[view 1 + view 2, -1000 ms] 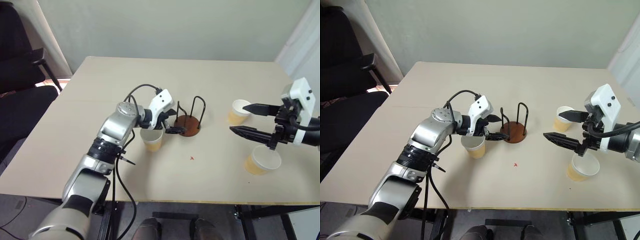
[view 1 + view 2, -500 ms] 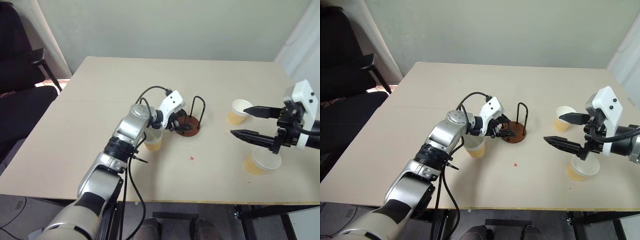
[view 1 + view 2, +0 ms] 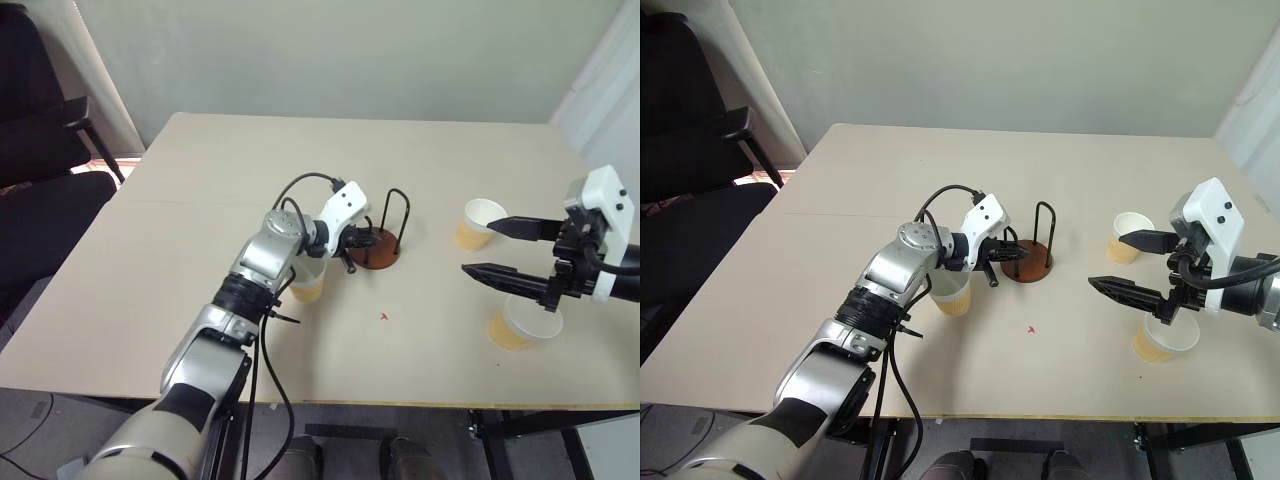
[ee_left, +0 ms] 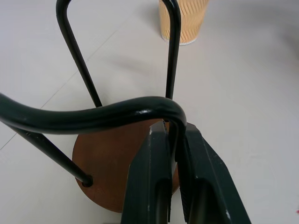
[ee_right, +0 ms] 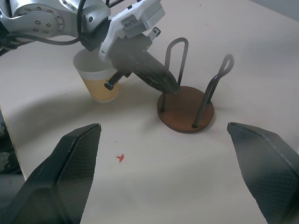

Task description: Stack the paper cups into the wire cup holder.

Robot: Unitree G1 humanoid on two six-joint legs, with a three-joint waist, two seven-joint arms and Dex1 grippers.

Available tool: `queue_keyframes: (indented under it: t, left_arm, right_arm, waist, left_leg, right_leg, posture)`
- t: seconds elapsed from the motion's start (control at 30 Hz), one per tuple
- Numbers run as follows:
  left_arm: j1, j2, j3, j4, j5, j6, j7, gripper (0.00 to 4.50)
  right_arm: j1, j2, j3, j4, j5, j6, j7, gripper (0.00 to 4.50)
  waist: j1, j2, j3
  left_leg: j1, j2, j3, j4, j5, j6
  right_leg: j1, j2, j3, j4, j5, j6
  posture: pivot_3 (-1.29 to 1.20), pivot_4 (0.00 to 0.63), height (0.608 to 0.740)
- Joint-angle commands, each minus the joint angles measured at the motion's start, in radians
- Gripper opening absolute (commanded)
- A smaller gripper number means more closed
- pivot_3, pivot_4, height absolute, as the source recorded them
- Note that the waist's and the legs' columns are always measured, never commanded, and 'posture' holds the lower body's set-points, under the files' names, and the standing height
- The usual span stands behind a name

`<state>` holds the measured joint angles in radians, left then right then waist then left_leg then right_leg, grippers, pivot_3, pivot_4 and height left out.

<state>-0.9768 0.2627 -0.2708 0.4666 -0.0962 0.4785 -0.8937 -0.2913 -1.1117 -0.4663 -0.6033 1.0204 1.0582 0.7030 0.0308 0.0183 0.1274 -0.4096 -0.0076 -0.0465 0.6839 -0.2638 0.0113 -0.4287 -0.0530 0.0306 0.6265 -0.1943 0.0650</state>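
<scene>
Since your left gripper (image 4: pixel 174 140) has its jaws clenched on the near loop of the wire cup holder (image 3: pixel 376 246) mid-surface (steadying it, I'd guess), your right gripper (image 3: pixel 486 248) hangs spread wide between two paper cups (image 3: pixel 478 222), third beside the holder.

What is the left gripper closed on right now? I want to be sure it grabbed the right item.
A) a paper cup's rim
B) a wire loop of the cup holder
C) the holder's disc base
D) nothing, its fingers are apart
B: in the left wrist view the left gripper has its two fingers pinched on the near black loop of the wire cup holder, above the brown base.
</scene>
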Motion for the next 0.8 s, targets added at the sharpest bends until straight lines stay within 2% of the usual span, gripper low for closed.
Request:
queue_keyframes:
  t: [0.03, 0.13, 0.37, 0.47, 0.6, 0.8]
  left_arm:
    - [-0.018, -0.002, 0.024, -0.057, -0.033, 0.0, -0.043, 0.05]
    - [-0.009, 0.023, 0.017, -0.123, -0.061, 0.014, -0.112, 0.05]
    - [0.054, 0.116, -0.054, -0.336, -0.103, 0.047, -0.289, 0.05]
    - [0.071, 0.133, -0.076, -0.37, -0.096, 0.044, -0.308, 0.05]
    - [0.073, 0.105, -0.112, -0.375, -0.09, 0.043, -0.307, 0.05]
    - [0.098, 0.058, -0.146, -0.378, -0.076, 0.053, -0.272, 0.05]
  right_arm:
    - [0.002, -0.018, -0.047, -0.023, 0.01, -0.014, -0.001, 4.5]
    - [0.011, -0.032, -0.079, -0.028, 0.031, 0.002, 0.009, 4.5]
    - [0.079, -0.136, -0.289, -0.044, 0.145, 0.129, 0.086, 4.5]
    - [0.1, -0.165, -0.338, -0.05, 0.167, 0.155, 0.108, 4.5]
    - [0.126, -0.228, -0.364, -0.057, 0.157, 0.171, 0.19, 4.5]
    - [0.108, -0.273, -0.312, -0.033, 0.11, 0.112, 0.247, 4.5]
  waist:
    - [0.0, 0.0, 0.0]
    - [0.0, 0.0, 0.0]
    - [0.001, 0.0, 0.0]
    - [0.001, 0.0, 0.0]
    - [0.003, 0.0, 0.0]
    - [0.002, 0.0, 0.0]
  left_leg:
    - [0.0, 0.0, 0.0, 0.0, 0.0, 0.0]
    - [0.0, 0.0, 0.0, 0.0, 0.0, 0.0]
    - [-0.002, -0.001, 0.0, -0.001, 0.0, 0.0]
    - [-0.002, -0.001, 0.0, 0.0, -0.001, 0.001]
    - [-0.002, -0.001, 0.0, 0.001, -0.001, 0.001]
    - [-0.002, -0.001, 0.001, 0.001, -0.002, 0.003]
  right_leg:
    - [0.0, 0.0, 0.0, 0.0, 0.0, 0.0]
    - [0.0, 0.0, 0.0, 0.0, 0.0, 0.0]
    - [-0.001, 0.0, 0.0, -0.001, -0.002, 0.002]
    - [-0.001, 0.0, 0.0, -0.001, -0.003, 0.001]
    - [-0.001, 0.0, 0.0, 0.0, -0.003, 0.001]
    - [0.0, -0.001, 0.001, 0.0, -0.003, 0.001]
  posture:
    - [0.0, 0.15, 0.74]
    - [0.0, 0.15, 0.74]
    - [0.0, 0.15, 0.74]
    - [0.0, 0.15, 0.74]
    - [0.0, 0.15, 0.74]
    - [0.0, 0.15, 0.74]
